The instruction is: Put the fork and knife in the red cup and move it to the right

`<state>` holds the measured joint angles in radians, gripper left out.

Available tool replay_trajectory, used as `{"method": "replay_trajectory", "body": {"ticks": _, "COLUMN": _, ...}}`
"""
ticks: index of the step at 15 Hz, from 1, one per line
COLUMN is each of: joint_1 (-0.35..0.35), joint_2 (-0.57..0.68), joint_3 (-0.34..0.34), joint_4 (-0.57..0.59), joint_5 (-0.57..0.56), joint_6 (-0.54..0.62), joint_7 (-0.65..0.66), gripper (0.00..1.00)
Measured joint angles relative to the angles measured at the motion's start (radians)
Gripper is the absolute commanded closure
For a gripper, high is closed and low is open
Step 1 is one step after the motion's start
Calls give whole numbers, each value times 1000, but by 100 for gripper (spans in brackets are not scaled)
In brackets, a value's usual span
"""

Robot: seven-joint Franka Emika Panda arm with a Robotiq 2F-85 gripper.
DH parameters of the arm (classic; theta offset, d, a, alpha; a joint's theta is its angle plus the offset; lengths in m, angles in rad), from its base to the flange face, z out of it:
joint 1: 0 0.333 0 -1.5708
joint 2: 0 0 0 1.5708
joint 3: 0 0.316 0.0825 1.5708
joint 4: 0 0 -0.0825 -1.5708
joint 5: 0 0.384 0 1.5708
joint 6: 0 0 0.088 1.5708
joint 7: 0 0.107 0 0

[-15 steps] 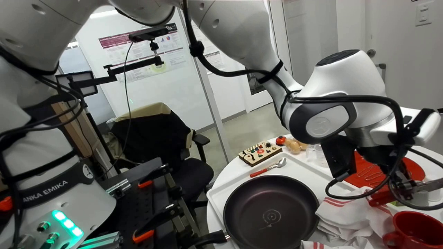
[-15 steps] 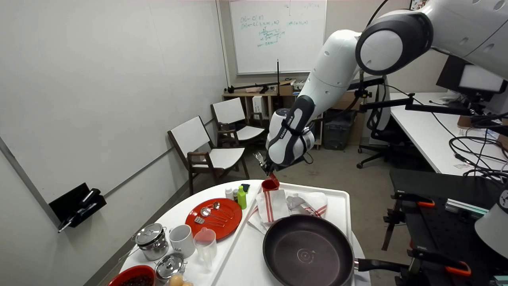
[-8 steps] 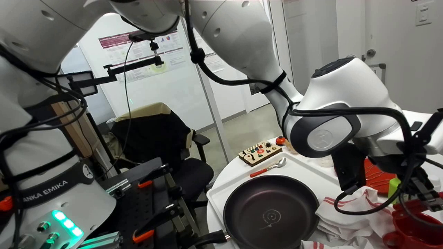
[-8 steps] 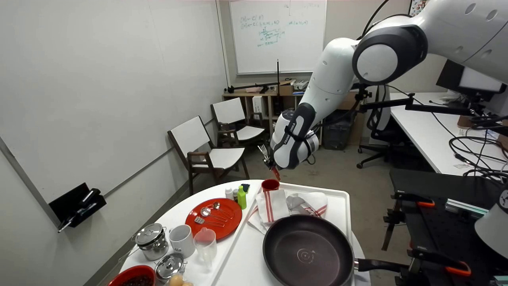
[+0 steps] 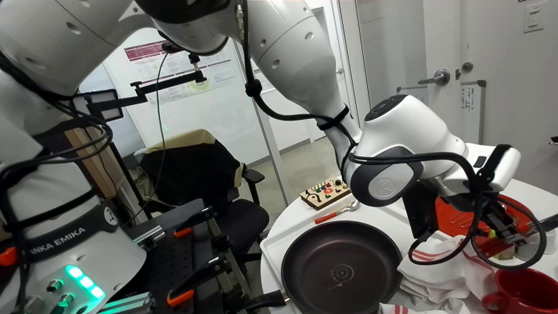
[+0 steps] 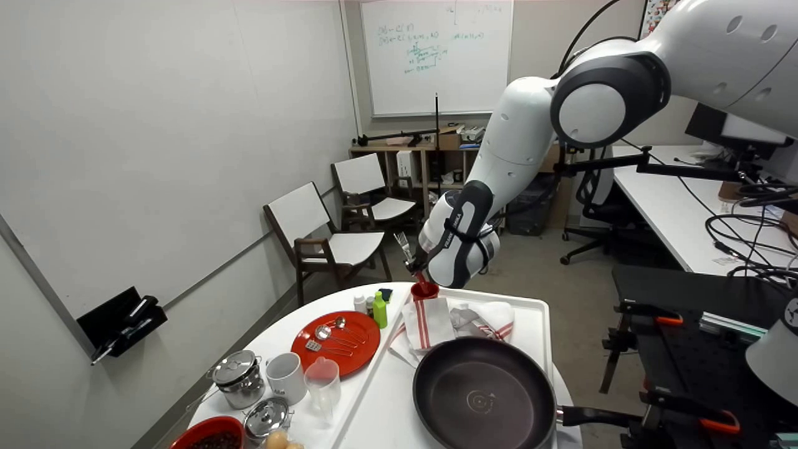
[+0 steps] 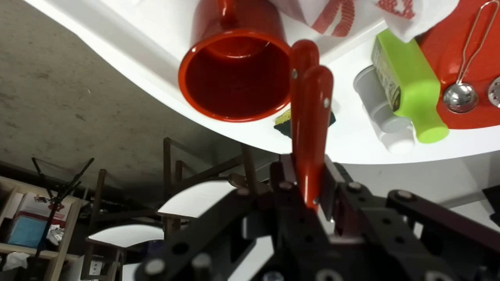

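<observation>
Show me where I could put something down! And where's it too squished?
The white tray has a bare patch between the black pan, striped towel and clear jug. A narrow bare strip lies between the towel and the tray's edge, on the pan handle's side. It's crowded around the red cup: towel and green bottle nearby, fingers gripping the fork and knife.

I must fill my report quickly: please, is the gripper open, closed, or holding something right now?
Gripper: closed, holding the fork and the knife by their red handles.
</observation>
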<state>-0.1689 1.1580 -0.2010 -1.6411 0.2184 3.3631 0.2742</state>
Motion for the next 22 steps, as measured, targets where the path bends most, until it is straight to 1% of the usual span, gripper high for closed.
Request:
{"method": "replay_trajectory", "body": {"ticks": 5, "joint_1": -3, "joint_2": 22, "joint_3": 9, "joint_4": 36, "joint_5": 27, "joint_6": 8, "joint_7": 0, "gripper": 96}}
{"method": "replay_trajectory", "body": {"ticks": 12, "joint_1": -31, "joint_2": 36, "joint_3": -6, "joint_4": 88, "joint_5": 69, "joint_6": 10, "joint_7": 0, "gripper": 96}}
{"method": "replay_trajectory", "body": {"ticks": 22, "joint_1": -19, "joint_2": 173, "joint_3": -60, "joint_4": 241, "joint_5": 144, "joint_6": -8, "joint_7": 3, "gripper": 96}}
